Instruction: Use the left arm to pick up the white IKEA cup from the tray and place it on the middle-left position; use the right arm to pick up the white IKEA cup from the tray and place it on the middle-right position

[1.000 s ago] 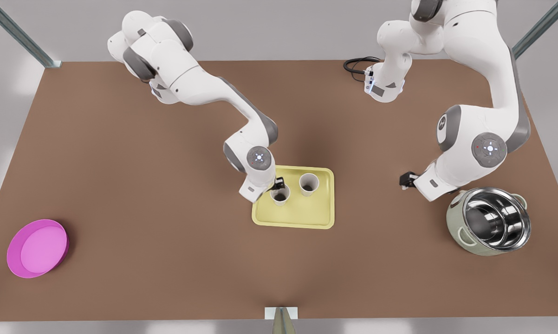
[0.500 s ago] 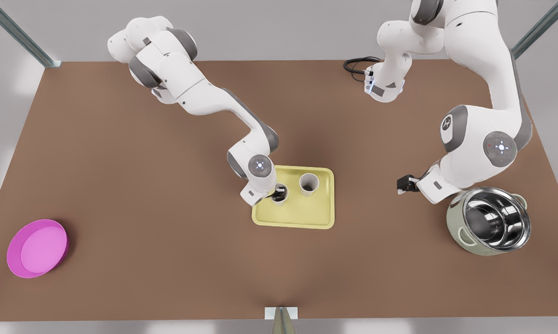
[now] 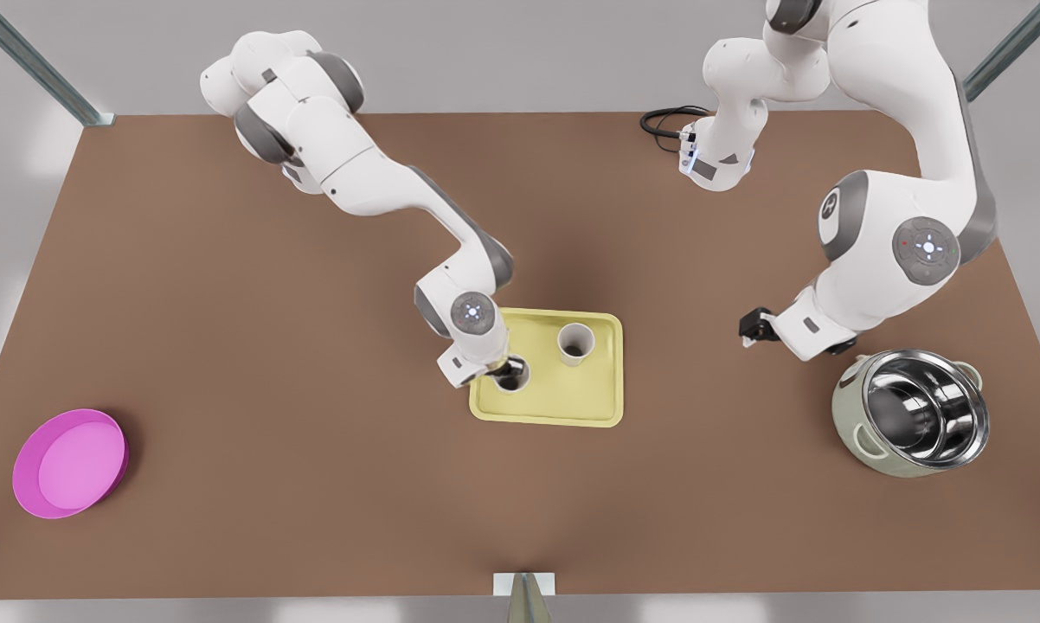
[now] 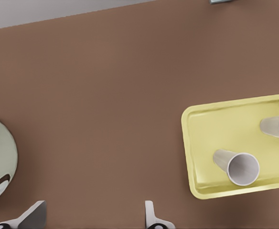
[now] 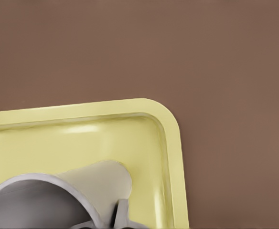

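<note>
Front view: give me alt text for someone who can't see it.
Seen from above, the right claw is down at a cup on a yellow tray mid-table, beside a second cup. The left claw waits open over the brown table near a steel pot. A magenta dish sits at the picture's far left.

The right gripper [image 3: 503,370], on the arm at the front view's left, points straight down from a bent elbow and low wrist, its fingers [image 5: 123,212] pinched on the rim of a cup [image 3: 513,375]. The left gripper [image 3: 752,327], on the arm at the front view's right, points down from a high folded arm, its fingers [image 4: 34,215] spread wide, waiting
</note>
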